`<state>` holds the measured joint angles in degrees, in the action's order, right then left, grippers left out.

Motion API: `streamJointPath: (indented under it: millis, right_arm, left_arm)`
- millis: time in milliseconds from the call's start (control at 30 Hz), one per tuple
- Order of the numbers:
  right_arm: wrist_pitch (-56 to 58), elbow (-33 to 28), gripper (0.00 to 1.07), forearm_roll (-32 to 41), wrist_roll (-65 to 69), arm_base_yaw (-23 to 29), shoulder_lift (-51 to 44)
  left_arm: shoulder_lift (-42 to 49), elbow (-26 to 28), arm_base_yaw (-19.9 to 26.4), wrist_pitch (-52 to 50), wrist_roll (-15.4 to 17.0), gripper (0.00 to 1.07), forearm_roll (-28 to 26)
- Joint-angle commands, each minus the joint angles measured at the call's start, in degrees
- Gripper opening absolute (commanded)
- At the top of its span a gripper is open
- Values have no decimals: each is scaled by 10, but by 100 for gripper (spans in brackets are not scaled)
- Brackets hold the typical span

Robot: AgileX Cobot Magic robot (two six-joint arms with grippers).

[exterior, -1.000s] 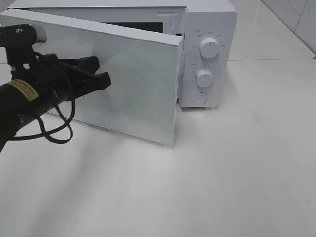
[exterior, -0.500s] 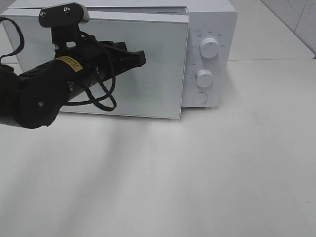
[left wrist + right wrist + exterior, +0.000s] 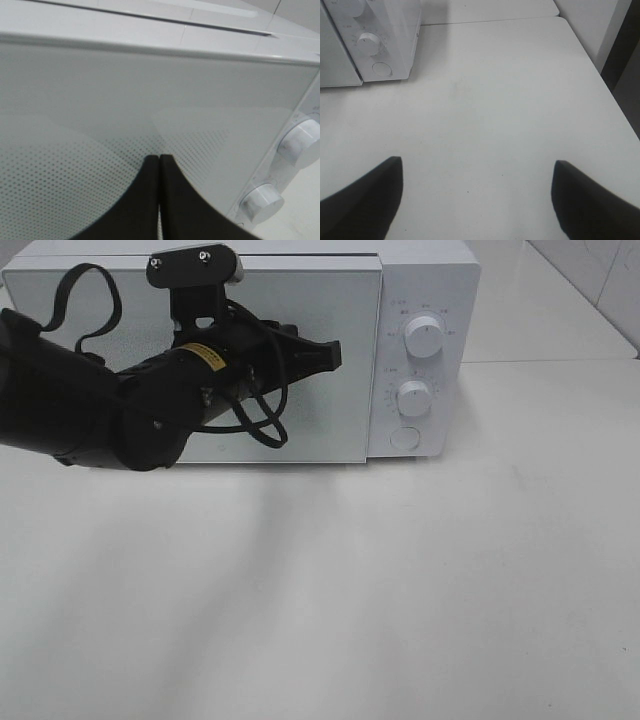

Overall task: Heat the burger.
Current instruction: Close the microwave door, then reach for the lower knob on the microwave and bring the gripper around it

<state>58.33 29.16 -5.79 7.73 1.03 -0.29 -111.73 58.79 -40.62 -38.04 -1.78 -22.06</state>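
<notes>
The burger is hidden in every view. A white microwave stands at the back of the table, its glass door flat against the body. My left gripper is shut, its black tips resting against the door's upper right part. In the left wrist view the two fingers meet with nothing between them, right at the dotted door glass. My right gripper is open and empty above the bare white table, to the right of the microwave.
Two round knobs and a round button sit on the microwave's right panel. The left arm's black cable loops in front of the door. The table's right edge drops off near a wall.
The microwave door has swung from half open to shut, with my left gripper moving right and back against it. The right gripper has not moved.
</notes>
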Motion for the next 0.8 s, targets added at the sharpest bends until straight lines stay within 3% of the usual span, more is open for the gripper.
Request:
streamJointPath:
  millis: [33,167,400,800]
  right_arm:
    - [-7,-3,76,1,-4,-5,-14]
    - [-7,-3,76,1,-4,-5,-14]
    - [-7,-3,76,1,-4,-5,-14]
    - [-7,-3,76,1,-4,-5,-14]
  left_arm:
    - [-11,30,9,-19,-22,0,-53]
    - [-22,64,11,-3,-59,0,-77]
    - [-12,65,4,51,-59,0,-68]
    - [61,65,-6,398,-59,1,-40]
